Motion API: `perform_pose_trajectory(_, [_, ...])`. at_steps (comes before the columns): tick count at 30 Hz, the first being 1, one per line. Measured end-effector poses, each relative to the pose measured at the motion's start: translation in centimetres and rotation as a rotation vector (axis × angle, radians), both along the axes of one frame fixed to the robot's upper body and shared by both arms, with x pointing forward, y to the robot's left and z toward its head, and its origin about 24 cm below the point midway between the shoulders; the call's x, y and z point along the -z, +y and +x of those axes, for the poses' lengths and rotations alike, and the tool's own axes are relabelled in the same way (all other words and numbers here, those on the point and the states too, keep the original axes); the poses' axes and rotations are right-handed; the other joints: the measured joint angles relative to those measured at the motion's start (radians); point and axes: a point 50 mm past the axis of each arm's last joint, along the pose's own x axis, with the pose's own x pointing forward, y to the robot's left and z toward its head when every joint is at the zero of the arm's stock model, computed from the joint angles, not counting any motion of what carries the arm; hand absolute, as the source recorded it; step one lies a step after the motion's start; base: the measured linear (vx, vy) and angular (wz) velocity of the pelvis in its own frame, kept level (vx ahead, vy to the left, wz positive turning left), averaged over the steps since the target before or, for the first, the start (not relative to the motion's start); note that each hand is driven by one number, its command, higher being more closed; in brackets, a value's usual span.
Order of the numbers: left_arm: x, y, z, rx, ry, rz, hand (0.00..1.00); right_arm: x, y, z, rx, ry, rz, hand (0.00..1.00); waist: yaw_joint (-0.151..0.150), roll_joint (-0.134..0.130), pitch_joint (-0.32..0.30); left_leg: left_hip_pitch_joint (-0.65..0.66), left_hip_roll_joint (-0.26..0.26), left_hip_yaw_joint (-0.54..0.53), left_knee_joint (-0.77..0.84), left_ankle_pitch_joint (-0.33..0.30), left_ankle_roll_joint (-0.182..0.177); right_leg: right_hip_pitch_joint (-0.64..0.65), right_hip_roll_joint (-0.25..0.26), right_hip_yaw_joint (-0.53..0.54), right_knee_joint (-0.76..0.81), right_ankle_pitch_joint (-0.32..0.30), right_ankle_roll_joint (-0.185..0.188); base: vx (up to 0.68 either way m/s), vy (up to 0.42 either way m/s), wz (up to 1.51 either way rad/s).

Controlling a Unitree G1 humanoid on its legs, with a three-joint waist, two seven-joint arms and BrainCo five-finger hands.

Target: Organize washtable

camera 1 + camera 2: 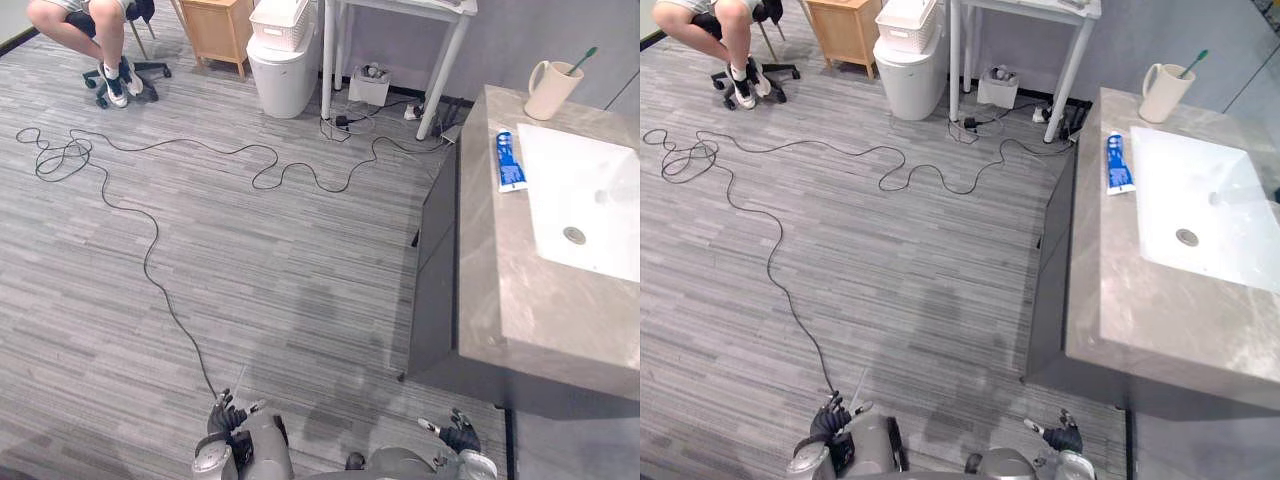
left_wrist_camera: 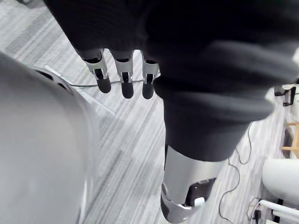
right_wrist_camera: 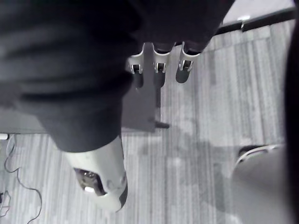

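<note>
The washtable [image 1: 520, 300] is running out past the right edge of the head views, so its right side and part of the white basin [image 1: 600, 190] sunk into it are being cut off. The lower end of the toothbrush [image 1: 583, 58] is staying hidden inside the cream cup [image 1: 548, 90], with just a green end poking out. The cup is standing upright at the washtable's far left corner. The blue and white toothpaste tube [image 1: 509, 160] is lying flat along the left edge, just beside the basin's far left corner and apart from the cup. The near half of the grey top is lying bare up to its front edge. Below the left edge, the dark cabinet front [image 1: 435, 270] is dropping straight to the floor. Both hands are hanging low over the striped grey floor, well apart from the washtable. The left hand [image 1: 225, 415] is showing its fingers [image 2: 122, 79] straight in a row with nothing between them. The right hand [image 1: 458, 435] is nearer the washtable's front left corner, its fingers [image 3: 159, 70] likewise relaxed and carrying nothing. Wide open floor is lying between the hands and the far wall. Along that wall are standing a white toilet [image 1: 283, 65], a wooden cabinet [image 1: 218, 28] and a white table's legs [image 1: 440, 70]. A person [image 1: 95, 30] is sitting in the far left corner, cut off above the knees.
</note>
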Motion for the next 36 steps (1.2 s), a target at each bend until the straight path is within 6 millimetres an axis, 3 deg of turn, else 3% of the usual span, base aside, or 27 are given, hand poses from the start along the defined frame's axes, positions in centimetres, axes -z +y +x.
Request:
perform_pose_trajectory(1, [0.3,-0.7,-0.5,-0.003,0.012,-0.016,0.00,0.0,-0.2,-0.5,0.004,0.003,-0.007,0.00,0.017,0.029,-0.017,0.014,0.022,-0.026,-0.158,0.142,0.016,0.029,-0.003,0.044,0.008,-0.018,0.063,0.48,0.424,-1.05])
perform_pose_trajectory(2, [0.6,-1.1,-0.8,-0.014,0.024,-0.031,0.00,0.1,-0.5,-0.8,0.006,0.010,-0.013,0.00,0.026,0.046,-0.027,0.015,0.040,-0.028,-0.158,0.216,0.017,0.041,0.001,0.067,0.014,-0.036,0.093,0.49,0.510,-1.09])
perform_pose_trajectory(3, [0.4,-0.6,-0.4,-0.019,0.013,-0.018,0.00,0.3,-0.2,-0.8,0.010,0.025,-0.002,0.00,0.028,0.033,-0.030,0.007,0.030,-0.020,-0.080,0.226,0.032,0.053,-0.035,0.099,0.033,-0.059,0.120,0.46,0.505,-0.66])
perform_pose_trajectory(4, [-0.1,0.2,0.6,-0.005,-0.004,0.007,0.00,0.5,1.0,-1.0,0.005,0.034,0.032,0.00,0.015,-0.027,-0.049,0.007,0.000,0.017,-0.042,0.173,0.050,0.026,-0.085,0.126,0.075,-0.045,0.115,0.43,0.482,-0.55])
perform_pose_trajectory(5, [-0.2,0.2,0.9,0.005,-0.007,0.011,0.00,0.6,1.1,-1.1,-0.003,0.040,0.037,0.00,0.014,-0.037,-0.048,0.013,0.000,0.043,-0.024,0.147,0.054,0.005,-0.100,0.146,0.109,-0.025,0.126,0.39,0.434,-0.66])
perform_pose_trajectory(7, [-0.1,0.4,1.1,0.036,0.006,0.027,0.00,0.7,1.3,-1.2,0.005,0.049,0.043,0.00,0.019,-0.040,-0.041,0.066,0.005,0.109,0.022,0.072,0.087,-0.085,-0.139,0.171,0.297,0.070,0.137,0.38,0.424,-0.87])
perform_pose_trajectory(8, [0.1,0.3,0.8,0.041,0.024,0.027,0.00,0.7,1.1,-1.4,0.003,0.055,0.036,0.00,0.018,-0.040,-0.040,0.111,0.006,0.141,0.020,0.044,0.094,-0.136,-0.151,0.170,0.413,0.077,0.152,0.35,0.363,-0.84])
perform_pose_trajectory(10, [0.4,-0.3,0.5,0.081,0.048,0.025,0.00,0.6,0.8,-1.2,0.013,0.044,0.026,0.00,0.016,-0.036,-0.037,0.252,-0.005,0.214,-0.035,-0.016,0.096,-0.269,-0.160,0.104,0.656,0.025,0.143,0.35,0.307,-0.77])
perform_pose_trajectory(11, [0.4,-0.4,0.4,0.089,0.050,0.024,0.00,0.6,0.7,-1.1,0.014,0.040,0.025,0.00,0.011,-0.037,-0.038,0.284,-0.013,0.227,-0.059,-0.018,0.096,-0.296,-0.157,0.074,0.679,0.015,0.135,0.26,0.186,-0.41])
perform_pose_trajectory(13, [0.6,-0.8,0.2,0.108,0.063,0.017,0.00,0.4,0.7,-0.7,0.011,0.021,0.019,0.00,-0.007,-0.037,-0.037,0.353,-0.032,0.262,-0.131,-0.019,0.094,-0.381,-0.139,-0.015,0.669,-0.016,0.126,0.20,0.067,-0.19])
perform_pose_trajectory(15, [0.9,-1.1,-0.1,0.109,0.078,0.009,0.00,0.3,0.6,-0.3,0.008,0.014,0.015,0.00,-0.015,-0.038,-0.038,0.420,-0.058,0.310,-0.210,-0.016,0.082,-0.467,-0.111,-0.140,0.458,-0.015,0.112,0.32,0.053,-0.33])
perform_pose_trajectory(16, [0.9,-1.0,-0.2,0.108,0.083,0.010,0.00,0.4,0.7,-0.4,0.004,0.020,0.017,0.00,-0.014,-0.040,-0.039,0.436,-0.070,0.323,-0.231,-0.014,0.076,-0.467,-0.102,-0.168,0.369,-0.001,0.102,0.31,0.020,-0.34])
perform_pose_trajectory(17, [1.0,-0.8,-0.6,0.106,0.093,0.013,0.00,0.5,0.8,-0.5,0.001,0.028,0.019,0.00,-0.018,-0.052,-0.046,0.464,-0.101,0.340,-0.262,-0.007,0.059,-0.466,-0.082,-0.191,0.202,0.071,0.057,0.40,-0.021,-0.09])
perform_pose_trajectory(18, [1.1,-0.9,-0.7,0.099,0.100,0.008,0.00,0.6,0.7,-0.7,0.012,0.032,0.023,0.00,-0.035,-0.061,-0.051,0.490,-0.124,0.332,-0.263,-0.023,0.042,-0.458,-0.069,-0.145,0.158,0.192,-0.033,0.43,-0.040,0.02])
perform_pose_trajectory(19, [1.4,-1.4,-1.0,0.095,0.113,-0.010,0.00,0.5,0.5,-0.5,0.021,0.027,0.021,0.00,-0.035,-0.046,-0.050,0.506,-0.115,0.320,-0.260,-0.035,0.032,-0.446,-0.061,-0.151,0.172,0.177,-0.030,0.45,-0.034,0.06])
perform_pose_trajectory(20, [1.5,-2.2,-1.0,0.099,0.112,-0.028,0.00,0.4,0.0,-0.6,0.034,0.025,0.010,0.00,-0.035,0.001,-0.069,0.512,-0.088,0.312,-0.252,-0.052,0.014,-0.434,-0.038,-0.163,0.173,0.142,-0.029,0.44,-0.018,0.08])
perform_pose_trajectory(21, [1.5,-2.6,-0.9,0.106,0.108,-0.035,0.00,0.4,-0.6,-0.6,0.037,0.024,-0.005,0.00,-0.040,0.018,-0.068,0.509,-0.059,0.292,-0.182,-0.064,-0.002,-0.419,-0.023,-0.172,0.187,0.101,-0.027,0.42,-0.024,0.12])
perform_pose_trajectory(22, [1.4,-2.7,-0.8,0.109,0.105,-0.036,0.00,0.4,-0.5,-0.6,0.036,0.023,-0.004,0.00,-0.041,0.025,-0.064,0.484,-0.036,0.264,-0.105,-0.072,-0.013,-0.403,-0.014,-0.183,0.189,0.083,-0.028,0.42,-0.075,0.17])
perform_pose_trajectory(25, [1.1,-2.3,-0.6,0.100,0.074,-0.035,0.00,0.4,-0.7,-0.6,0.036,0.027,-0.006,0.00,-0.031,0.048,-0.049,0.341,0.118,0.112,0.378,-0.036,-0.050,-0.271,0.070,-0.179,0.179,0.004,-0.057,0.44,-0.046,-0.21])
perform_pose_trajectory(26, [1.1,-2.2,-0.7,0.100,0.074,-0.032,0.00,0.4,-0.6,-0.6,0.034,0.030,-0.004,0.00,-0.030,0.046,-0.050,0.327,0.126,0.101,0.413,-0.040,-0.053,-0.250,0.078,-0.167,0.176,-0.006,-0.058,0.41,0.023,-0.61])
perform_pose_trajectory(29, [0.7,-2.0,-0.2,0.100,0.047,-0.022,0.00,0.5,-0.2,-0.7,0.034,0.038,0.013,0.00,-0.027,0.030,-0.051,0.254,0.105,0.088,0.388,-0.059,-0.030,-0.184,0.082,-0.073,0.123,-0.015,-0.051,0.38,0.068,-0.86])
perform_pose_trajectory(32, [0.5,-2.2,0.3,0.100,0.025,-0.026,0.00,0.6,-0.2,-0.8,0.044,0.042,0.017,0.00,0.000,0.018,-0.044,0.194,0.021,-0.018,0.185,-0.071,-0.020,-0.151,0.052,0.058,0.108,-0.011,-0.042,0.34,0.248,-1.23])
perform_pose_trajectory(34, [0.4,-2.6,0.5,0.102,0.015,-0.032,0.00,0.6,-0.3,-1.1,0.045,0.050,0.013,0.00,0.008,0.022,-0.048,0.174,-0.061,-0.196,0.014,-0.049,-0.047,-0.133,0.018,0.160,0.117,-0.060,0.042,0.30,0.385,-1.16])
perform_pose_trajectory(35, [0.6,-3.0,0.2,0.099,0.021,-0.044,0.00,0.6,-0.8,-1.4,0.044,0.055,0.001,0.00,0.009,0.041,-0.056,0.173,-0.062,-0.240,-0.038,-0.040,-0.057,-0.133,0.023,0.178,0.127,-0.076,0.067,0.27,0.446,-1.24])
perform_pose_trajectory(36, [0.8,-3.3,-0.1,0.092,0.030,-0.056,0.00,0.7,-1.1,-1.6,0.043,0.067,-0.007,0.00,0.016,0.063,-0.065,0.176,-0.067,-0.238,0.000,0.006,-0.042,-0.133,0.022,0.235,0.163,-0.112,0.103,0.33,0.532,-1.15])
